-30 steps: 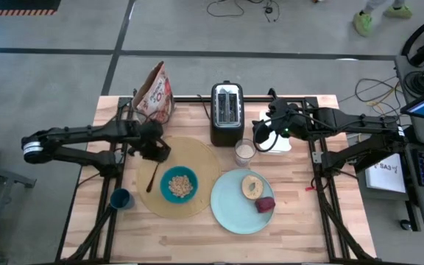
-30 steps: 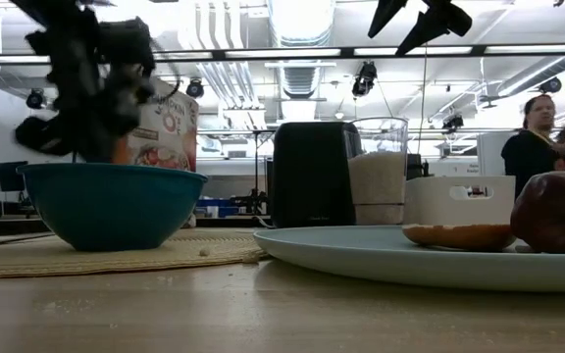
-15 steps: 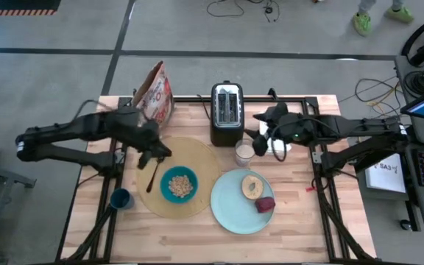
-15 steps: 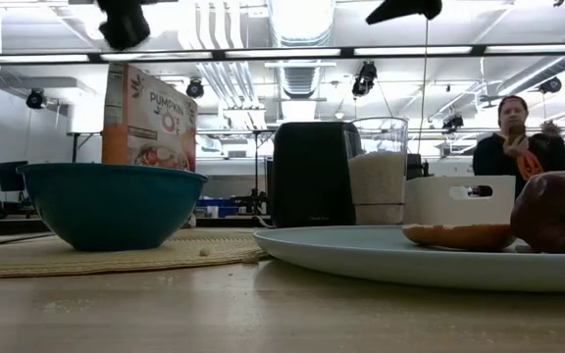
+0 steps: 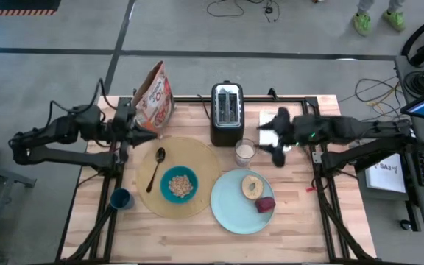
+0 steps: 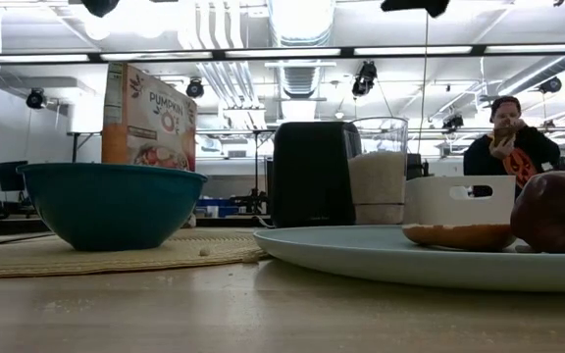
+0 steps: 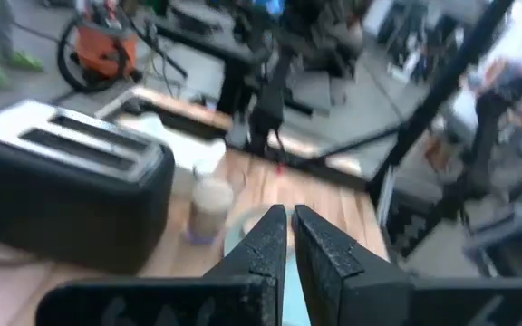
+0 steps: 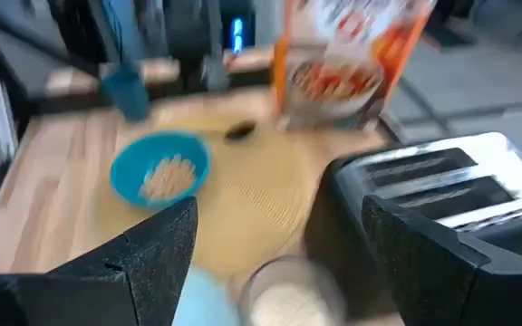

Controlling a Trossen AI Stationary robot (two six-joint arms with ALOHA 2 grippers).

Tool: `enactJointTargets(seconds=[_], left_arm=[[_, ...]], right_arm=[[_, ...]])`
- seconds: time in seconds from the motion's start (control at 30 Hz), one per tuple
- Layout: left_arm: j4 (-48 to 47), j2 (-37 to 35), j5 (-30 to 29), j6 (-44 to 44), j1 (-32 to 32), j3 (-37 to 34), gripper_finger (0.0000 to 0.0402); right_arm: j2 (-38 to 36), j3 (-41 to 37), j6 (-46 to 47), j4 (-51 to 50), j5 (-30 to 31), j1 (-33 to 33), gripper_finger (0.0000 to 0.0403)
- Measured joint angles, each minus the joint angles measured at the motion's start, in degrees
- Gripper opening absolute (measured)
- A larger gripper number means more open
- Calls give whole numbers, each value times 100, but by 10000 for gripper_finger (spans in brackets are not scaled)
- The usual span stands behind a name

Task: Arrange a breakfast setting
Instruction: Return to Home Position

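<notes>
A round tan placemat [image 5: 201, 158] carries a teal bowl [image 5: 179, 184] of cereal and a black spoon [image 5: 155, 166] lying flat to its left. A pale-blue plate [image 5: 230, 207] to the right holds a round bread [image 5: 252, 185] and a dark red fruit [image 5: 265, 204]. A dark blue cup [image 5: 121, 198] stands off the mat at the near left. My left gripper [image 5: 146, 132] is shut and empty, raised by the mat's far-left edge. My right gripper [image 5: 271, 138] is open and empty, raised right of the glass.
A black toaster [image 5: 227, 112] stands at the far middle, with a cereal bag [image 5: 154, 96] to its left. A glass of milk [image 5: 244, 152] is in front of the toaster. A white container [image 6: 457, 199] stands under my right gripper. A person [image 6: 506, 147] shows in the room behind.
My left gripper has risen from the spoon's bowl end on the mat and drawn back toward the table's far left; the spoon lies uncovered on the mat. My right gripper has risen, turned and shifted slightly toward the table's near side.
</notes>
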Motion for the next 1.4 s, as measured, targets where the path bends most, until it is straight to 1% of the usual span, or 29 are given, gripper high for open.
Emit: enactJointTargets(seconds=[0.07, 0.13, 0.23, 0.37, 0.5, 0.63, 0.8, 0.9, 0.93, 1.0, 1.03, 1.1, 1.13, 1.2, 1.33, 1.4], left_arm=[[-167, -139, 9, 84, -8, -92, 8], [-67, -349, -59, 224, 0, -259, 8], [411, -722, -159, 416, 0, -669, 8], [1096, -1299, -211, 509, 0, -1368, 8], [1529, -1935, -460, 394, 0, -2091, 8], [1934, -2604, -576, 293, 2, -2855, 8], [2291, -3361, -747, 160, 2, -3787, 8], [2497, -3745, -750, 127, 2, -4297, 8], [2608, -3740, -750, 122, 3, -4453, 8], [2853, -3682, -747, 108, 4, -4725, 8], [3004, -3632, -745, 104, 3, -4846, 8], [3229, -3615, -745, 84, 5, -5135, 8], [3340, -3619, -741, 81, 4, -5278, 8], [3654, -3650, -726, 71, 0, -5571, 8], [3343, -3680, -742, 210, 0, -5557, 8], [3352, -3690, -746, 422, 0, -5582, 8]], right_arm=[[-445, -391, -106, 510, -149, -156, 301], [-916, -867, -158, 1088, -213, -234, 304], [-1578, -1543, -192, 1868, -317, -274, 304], [-2297, -2267, -197, 2645, -281, -290, 300], [-2871, -2758, -134, 2919, -308, -286, 295], [-3376, -3204, -161, 3148, -272, -288, 292], [-4202, -3844, -648, 3881, -386, -289, 296], [-4752, -4197, -1156, 3845, -454, -287, 300], [-4939, -4306, -1318, 3854, -427, -286, 302], [-5284, -4514, -1618, 3884, -111, -289, 305], [-5311, -4615, -1693, 4021, 79, -297, 306], [-5316, -4803, -1759, 3791, 542, -299, 307], [-5225, -4830, -1809, 3859, 640, -297, 306], [-5093, -5027, -1810, 3990, 748, -301, 304], [-5137, -5595, -1471, 4141, 758, -298, 298], [-5228, -5946, -1342, 4473, 761, -299, 296]])
